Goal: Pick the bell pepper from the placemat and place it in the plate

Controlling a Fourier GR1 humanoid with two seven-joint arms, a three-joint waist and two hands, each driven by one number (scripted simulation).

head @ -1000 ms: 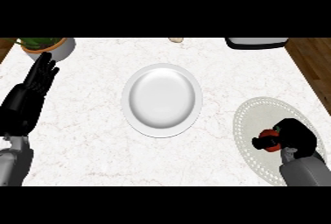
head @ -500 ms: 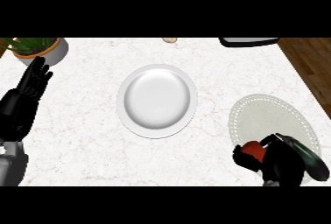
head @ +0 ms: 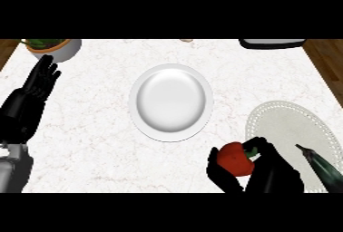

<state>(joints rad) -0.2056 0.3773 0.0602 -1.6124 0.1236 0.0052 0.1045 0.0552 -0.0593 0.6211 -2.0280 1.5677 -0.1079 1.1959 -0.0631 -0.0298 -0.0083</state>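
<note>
A red bell pepper (head: 234,158) sits in my right hand (head: 268,174), whose fingers and thumb curl round it, near the lower edge right of centre. The pepper is over the marble counter, just left of the pale round placemat (head: 295,124). The white plate (head: 171,102) lies at the counter's middle, up and to the left of the pepper, with nothing on it. My left hand (head: 36,88) rests open at the far left, fingers pointing up.
A dark elongated vegetable (head: 325,165) lies on the placemat's lower right part. A potted plant (head: 50,45) stands at the back left. A dark object (head: 271,43) sits at the back right edge. Wooden floor shows beyond the counter's right side.
My right hand has carried the pepper leftward off the placemat, toward the plate. The view has shifted a little. The left hand stays where it was.
</note>
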